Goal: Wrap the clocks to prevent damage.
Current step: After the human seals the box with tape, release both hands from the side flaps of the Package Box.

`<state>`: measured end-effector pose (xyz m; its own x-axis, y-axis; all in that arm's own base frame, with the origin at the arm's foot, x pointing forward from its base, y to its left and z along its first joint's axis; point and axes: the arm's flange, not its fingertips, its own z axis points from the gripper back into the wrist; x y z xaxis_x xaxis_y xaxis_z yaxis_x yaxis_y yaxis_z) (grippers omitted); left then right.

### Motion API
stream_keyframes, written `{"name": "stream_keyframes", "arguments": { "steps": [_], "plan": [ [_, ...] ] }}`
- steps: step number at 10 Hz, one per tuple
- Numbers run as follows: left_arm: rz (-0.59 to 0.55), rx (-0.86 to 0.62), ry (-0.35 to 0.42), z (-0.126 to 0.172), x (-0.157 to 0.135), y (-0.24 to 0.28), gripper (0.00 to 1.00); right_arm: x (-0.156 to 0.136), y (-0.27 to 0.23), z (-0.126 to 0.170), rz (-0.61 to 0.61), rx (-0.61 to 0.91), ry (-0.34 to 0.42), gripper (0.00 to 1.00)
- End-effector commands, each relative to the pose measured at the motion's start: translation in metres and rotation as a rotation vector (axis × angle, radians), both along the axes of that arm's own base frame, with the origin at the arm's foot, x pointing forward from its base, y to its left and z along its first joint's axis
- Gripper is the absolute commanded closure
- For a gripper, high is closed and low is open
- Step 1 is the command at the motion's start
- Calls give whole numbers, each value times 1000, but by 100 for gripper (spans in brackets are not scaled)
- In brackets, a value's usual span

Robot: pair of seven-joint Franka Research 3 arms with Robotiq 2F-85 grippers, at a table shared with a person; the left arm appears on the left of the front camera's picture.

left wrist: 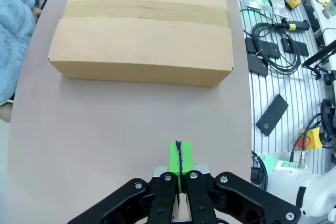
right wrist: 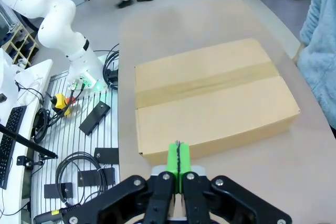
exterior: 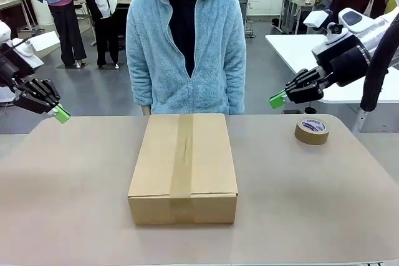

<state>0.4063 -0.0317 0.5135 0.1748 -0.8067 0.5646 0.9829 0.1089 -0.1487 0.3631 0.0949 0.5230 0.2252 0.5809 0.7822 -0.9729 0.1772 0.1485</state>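
**Sealed box at centre, both grippers clenched and empty**

Nearest us, a brown cardboard box sits closed on the tan table, a strip of brown tape running along its lid. We cannot see the clocks; no wrapped bundle lies in the open.

Our left gripper hangs above the table's left edge, green pads pressed together on nothing. Our right gripper hovers likewise clenched and empty, near a tape roll lying flat at far right.

Beyond the box stands a person in a blue fleece jacket.
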Motion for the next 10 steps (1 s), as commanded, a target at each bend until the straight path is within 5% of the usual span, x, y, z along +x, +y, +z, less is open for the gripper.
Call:
{"name": "stream_keyframes", "arguments": {
  "steps": [1,10],
  "plan": [
    [2,-2,-6,-1,4,0,100,5,0,-2,11,4,-14,99],
    [0,-6,-1,-2,2,0,100,1,-1,0,2,3,0,99]
  ]
}}
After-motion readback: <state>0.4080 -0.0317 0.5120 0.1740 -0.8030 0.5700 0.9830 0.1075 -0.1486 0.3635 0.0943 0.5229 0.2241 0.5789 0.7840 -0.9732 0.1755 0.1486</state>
